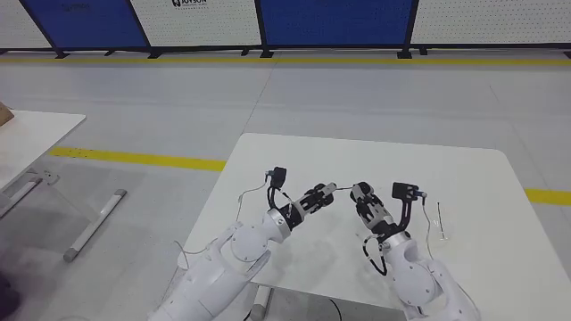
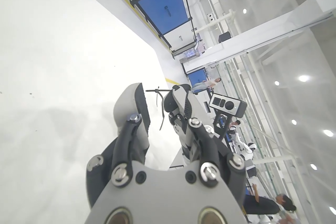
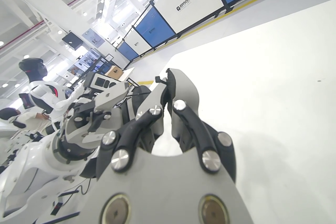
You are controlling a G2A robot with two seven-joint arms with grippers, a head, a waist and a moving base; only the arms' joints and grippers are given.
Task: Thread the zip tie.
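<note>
The left pincer [image 2: 158, 95] hovers above a white desk [image 1: 464, 174], its fingers apart. A black zip tie [image 2: 157, 90] hangs in the gap between them. Just beside it, the right pincer [image 3: 167, 80] is clamped on the tie near its head.

The left hand [image 1: 326, 191] and right hand [image 1: 358, 193] meet nearly tip to tip, little room between. Beyond them stretches broad desk [image 1: 401, 162].
</note>
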